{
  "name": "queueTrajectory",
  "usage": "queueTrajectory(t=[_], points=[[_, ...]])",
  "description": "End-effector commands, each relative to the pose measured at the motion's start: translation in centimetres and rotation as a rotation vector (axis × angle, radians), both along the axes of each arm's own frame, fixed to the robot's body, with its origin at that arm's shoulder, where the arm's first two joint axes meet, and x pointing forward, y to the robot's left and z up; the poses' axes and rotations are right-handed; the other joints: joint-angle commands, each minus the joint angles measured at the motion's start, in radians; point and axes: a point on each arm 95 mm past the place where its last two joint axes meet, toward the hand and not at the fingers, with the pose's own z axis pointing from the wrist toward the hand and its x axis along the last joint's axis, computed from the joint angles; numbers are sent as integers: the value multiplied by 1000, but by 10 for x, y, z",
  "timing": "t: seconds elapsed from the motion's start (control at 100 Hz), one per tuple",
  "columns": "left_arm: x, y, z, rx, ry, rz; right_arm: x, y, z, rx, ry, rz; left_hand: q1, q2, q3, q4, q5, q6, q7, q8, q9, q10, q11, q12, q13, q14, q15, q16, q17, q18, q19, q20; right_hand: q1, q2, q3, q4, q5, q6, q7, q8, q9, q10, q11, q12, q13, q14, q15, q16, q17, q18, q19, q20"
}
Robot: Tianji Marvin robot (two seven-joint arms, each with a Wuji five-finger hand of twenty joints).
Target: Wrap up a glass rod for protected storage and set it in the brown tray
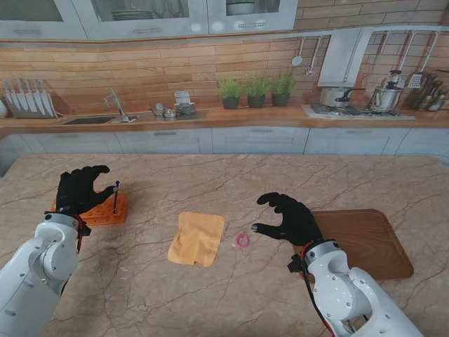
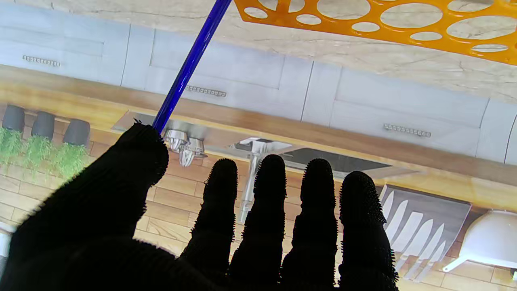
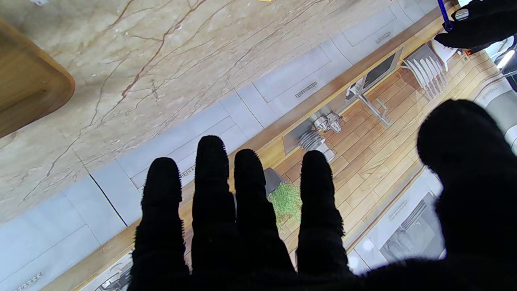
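The black-gloved left hand (image 1: 83,188) hovers over the orange perforated plastic rack (image 1: 105,211) at the table's left, its fingers (image 2: 266,210) spread and straight and its thumb tip just beside, perhaps touching, the top of the thin blue glass rod (image 2: 190,64) that stands upright in one of the rack's holes; no pinch is closed on it yet. The step in hand looks like the pick-up of the rod, and doing it well probably means bringing the forefinger round to meet the thumb on the rod's upper end, gripping lightly, then lifting straight along the rod's own axis so that it clears the hole without levering against the rim, since glass this slender would likely snap under side load. The black-gloved right hand (image 1: 291,219) hangs empty with fingers apart near the small pink ring (image 1: 243,240), just left of the brown wooden tray (image 1: 379,246). The square yellow cloth (image 1: 197,239) lies flat between the two hands, ready to receive the rod.
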Motion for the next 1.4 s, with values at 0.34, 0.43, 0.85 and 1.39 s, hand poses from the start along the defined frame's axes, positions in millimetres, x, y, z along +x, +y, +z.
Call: queueTrajectory(t=[0.34, 0.43, 0.85, 1.39], points=[[-4, -4, -19, 1, 40, 24, 0, 2, -1, -2, 11, -6, 54, -90, 166, 8, 94, -13, 50, 13, 48, -15, 56, 64, 31, 6, 34, 40, 18, 2, 39, 24, -4, -29, -19, 6, 15, -22, -15, 6, 15, -17, -10, 4, 34, -13, -4, 17, 8, -15, -24, 35], [-3, -6, -21, -5, 52, 26, 1, 2, -2, -1, 16, -11, 71, -91, 184, 5, 114, -35, 64, 18, 40, -20, 56, 64, 20, -4, 20, 33, 7, -4, 15, 11, 1, -30, -19, 6, 17, -21, -15, 7, 16, -16, -9, 4, 35, -13, -3, 17, 8, -14, -24, 37], [0, -12, -34, -31, 97, 33, 4, 3, -3, -1, 21, -20, 148, -115, 189, -40, 160, -79, 117, 34, 110, -34, 109, 89, 39, -5, 13, 25, 7, 4, -10, 5, 15, -30, -27, 7, 26, -20, -10, 11, 23, -15, -2, 5, 41, -13, 6, 21, 13, -8, -10, 46], [-1, -16, -39, -47, 108, 53, 2, 6, -5, 4, 27, -32, 246, -123, 100, -77, 208, -110, 188, -1, 165, -40, 91, 204, 55, 1, 22, 20, 14, 13, -2, -1, 12, -29, -29, 8, 33, -19, -10, 11, 24, -16, -3, 4, 39, -14, 7, 20, 9, -4, -3, 48]])
